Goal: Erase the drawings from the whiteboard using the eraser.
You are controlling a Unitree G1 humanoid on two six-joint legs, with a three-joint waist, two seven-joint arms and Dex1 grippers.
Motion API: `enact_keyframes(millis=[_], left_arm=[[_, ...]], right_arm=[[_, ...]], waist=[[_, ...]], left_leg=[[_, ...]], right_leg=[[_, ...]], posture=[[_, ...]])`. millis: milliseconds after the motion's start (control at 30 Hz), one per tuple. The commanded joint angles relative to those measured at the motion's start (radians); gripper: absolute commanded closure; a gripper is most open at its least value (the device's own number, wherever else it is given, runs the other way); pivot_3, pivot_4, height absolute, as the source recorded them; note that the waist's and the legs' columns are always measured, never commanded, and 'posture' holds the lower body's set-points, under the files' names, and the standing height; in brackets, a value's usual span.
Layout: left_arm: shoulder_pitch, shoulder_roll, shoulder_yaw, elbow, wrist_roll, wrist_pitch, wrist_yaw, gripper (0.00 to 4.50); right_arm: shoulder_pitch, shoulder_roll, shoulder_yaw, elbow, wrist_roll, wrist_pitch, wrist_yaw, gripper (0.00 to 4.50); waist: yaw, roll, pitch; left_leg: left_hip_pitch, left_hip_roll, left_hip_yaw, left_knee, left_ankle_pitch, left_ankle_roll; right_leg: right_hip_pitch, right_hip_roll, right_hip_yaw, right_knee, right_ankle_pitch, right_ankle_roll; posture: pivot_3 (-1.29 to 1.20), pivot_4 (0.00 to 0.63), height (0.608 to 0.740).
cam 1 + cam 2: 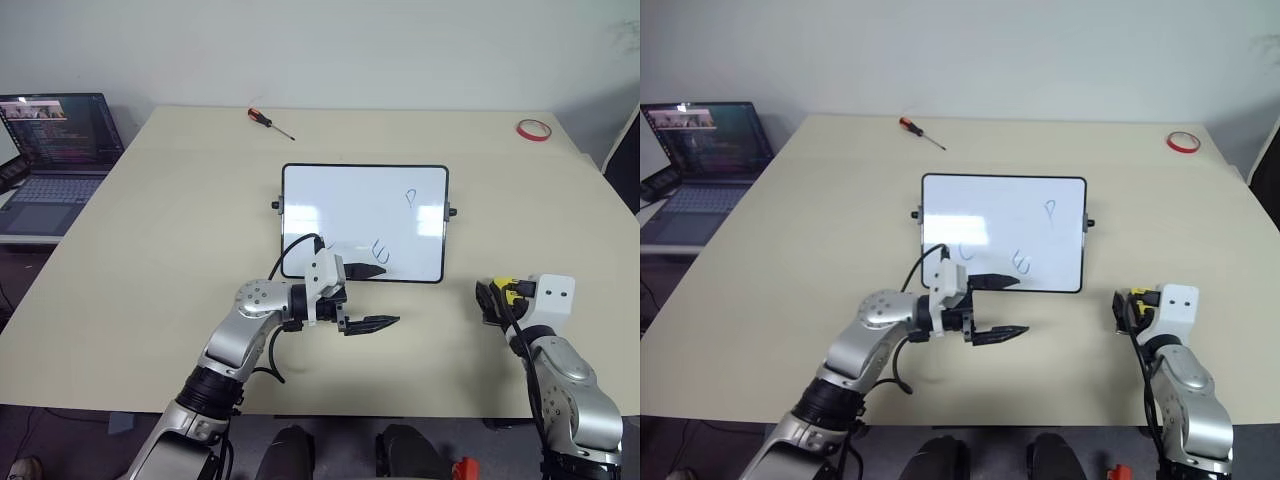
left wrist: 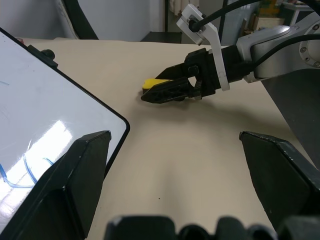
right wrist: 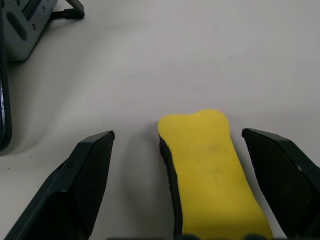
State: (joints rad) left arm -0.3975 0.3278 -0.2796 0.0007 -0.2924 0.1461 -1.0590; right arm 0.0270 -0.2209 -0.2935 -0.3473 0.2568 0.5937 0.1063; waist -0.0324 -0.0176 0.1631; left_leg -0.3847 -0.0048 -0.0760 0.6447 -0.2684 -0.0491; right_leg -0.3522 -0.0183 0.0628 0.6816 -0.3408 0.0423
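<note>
The whiteboard (image 1: 365,222) stands propped up in the middle of the table. It carries thin blue drawings: a "P" mark (image 1: 410,198), a "W" squiggle (image 1: 381,250) and a faint "C" curve (image 1: 962,250). My left gripper (image 1: 380,296) is open and points sideways just in front of the board's near edge, one finger over that edge and nothing between its fingers. The yellow eraser (image 3: 207,170) with its black underside lies on the table to the right of the board. My right gripper (image 3: 177,134) is open around it, with a gap showing beside one finger.
An open laptop (image 1: 55,160) stands at the table's far left. A red-handled screwdriver (image 1: 270,122) lies behind the board, and a red tape ring (image 1: 533,129) sits at the far right corner. The beige table (image 1: 160,230) is bare between them.
</note>
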Motion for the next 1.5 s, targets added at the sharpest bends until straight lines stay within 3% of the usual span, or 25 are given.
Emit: enact_keyframes(millis=[33,67,300,333,767,1033,1233,1500], left_arm=[[-0.012,-0.003,-0.002,-0.030,-0.002,-0.007,-0.001,0.00],[-0.013,-0.003,-0.003,-0.031,-0.002,-0.006,-0.001,0.00],[-0.016,-0.003,-0.004,-0.034,-0.002,0.002,-0.002,0.00],[-0.017,-0.003,-0.004,-0.033,-0.002,0.002,-0.002,0.00],[-0.038,-0.011,0.006,-0.029,0.001,-0.006,0.012,0.00],[-0.093,-0.061,0.071,0.014,0.091,-0.100,0.212,0.00],[-0.078,-0.047,0.089,0.057,0.206,-0.137,0.369,0.00],[-0.061,-0.034,0.096,0.073,0.258,-0.136,0.440,0.00]], right_arm=[[-0.015,0.000,-0.012,-0.008,0.010,-0.017,-0.003,0.42],[-0.017,0.001,-0.011,-0.007,0.010,-0.018,-0.002,0.57],[-0.024,0.002,-0.008,-0.001,0.008,-0.018,-0.001,3.15],[-0.025,0.001,-0.009,0.001,0.008,-0.019,-0.001,3.33],[-0.043,0.008,-0.033,0.008,-0.005,-0.065,-0.041,3.38],[-0.109,-0.008,-0.065,0.007,-0.029,-0.213,-0.082,3.38],[-0.187,-0.023,0.000,0.036,-0.076,-0.273,-0.068,3.38],[-0.331,-0.022,0.081,0.180,-0.111,-0.359,-0.024,3.38]], waist=[[0.000,0.000,0.000],[0.000,0.000,0.000],[0.000,0.000,0.000],[0.000,0.000,0.000],[0.000,0.000,0.000],[-0.002,0.000,0.000],[-0.002,0.000,0.000],[0.000,0.000,0.000]], left_leg=[[0.000,0.000,0.000,0.000,0.000,0.000],[0.000,0.000,0.000,0.000,0.000,0.000],[0.000,0.000,0.000,0.000,0.000,0.000],[0.000,0.000,0.000,0.000,0.000,0.000],[0.000,0.000,0.000,0.000,0.000,0.000],[0.000,0.000,0.000,0.000,0.000,0.000],[0.000,0.000,0.000,0.000,0.000,0.000],[0.000,0.000,0.000,0.000,0.000,0.000]], right_leg=[[0.000,0.000,0.000,0.000,0.000,0.000],[0.000,0.000,0.000,0.000,0.000,0.000],[0.000,0.000,0.000,0.000,0.000,0.000],[0.000,0.000,0.000,0.000,0.000,0.000],[0.000,0.000,0.000,0.000,0.000,0.000],[0.000,0.000,0.000,0.000,0.000,0.000],[0.000,0.000,0.001,0.000,0.000,0.000],[-0.001,0.000,0.000,0.000,0.000,0.000]], posture=[[0.00,0.150,0.740],[0.00,0.150,0.740],[0.00,0.150,0.740],[0.00,0.150,0.740],[0.00,0.150,0.740],[0.00,0.150,0.740],[0.00,0.150,0.740],[0.00,0.150,0.740]])
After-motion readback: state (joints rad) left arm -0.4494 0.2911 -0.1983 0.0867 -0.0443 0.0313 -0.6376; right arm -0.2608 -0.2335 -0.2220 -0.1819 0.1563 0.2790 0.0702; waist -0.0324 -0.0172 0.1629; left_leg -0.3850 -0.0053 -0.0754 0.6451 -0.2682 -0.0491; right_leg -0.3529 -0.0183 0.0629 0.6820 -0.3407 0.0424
